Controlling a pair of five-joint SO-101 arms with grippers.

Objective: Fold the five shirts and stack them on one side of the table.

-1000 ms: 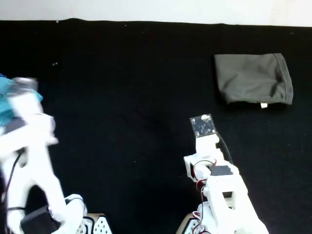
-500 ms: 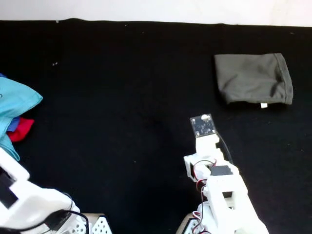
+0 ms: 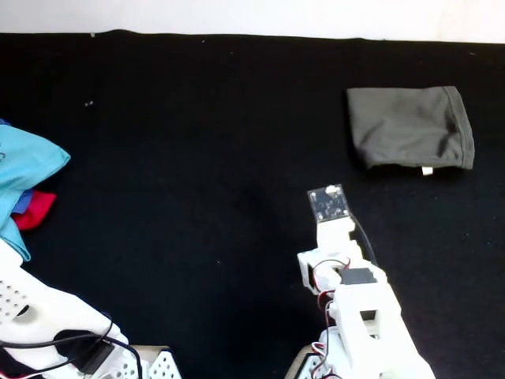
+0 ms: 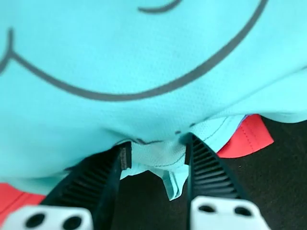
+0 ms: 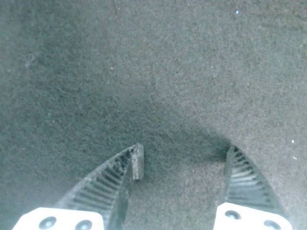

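High view
Table (image 3: 197,118): covered in black cloth, with a pale wall along its far edge.
Grey shirt (image 3: 410,126): folded into a flat rectangle, lying toward the far right corner of the table, well apart from both arms.
Turquoise shirt (image 3: 24,162): unfolded and rumpled at the table's left edge, on top of a loose heap.
Red shirt (image 3: 35,209): a corner pokes out from under the turquoise shirt on its near side, at the left edge.
Blue shirt (image 3: 22,199): a thin sliver shows between the turquoise and the red cloth.
Left arm (image 3: 39,316): folded low at the near left corner, close beside the heap.
Right arm (image 3: 355,300): stands at the near edge, right of the middle, with its wrist over bare cloth and well short of the grey shirt.

Left wrist view
Left gripper (image 4: 156,153): the jaws stand apart, with the hem of the turquoise shirt (image 4: 144,57) bunched between their tips. Whether they press on the hem cannot be told.
Red shirt (image 4: 249,136): shows under the turquoise hem on both sides of the jaws.
Table (image 4: 283,182): black cloth beyond the red edge.

Right wrist view
Right gripper (image 5: 182,163): the jaws are spread wide, holding nothing, just above the table (image 5: 144,57).
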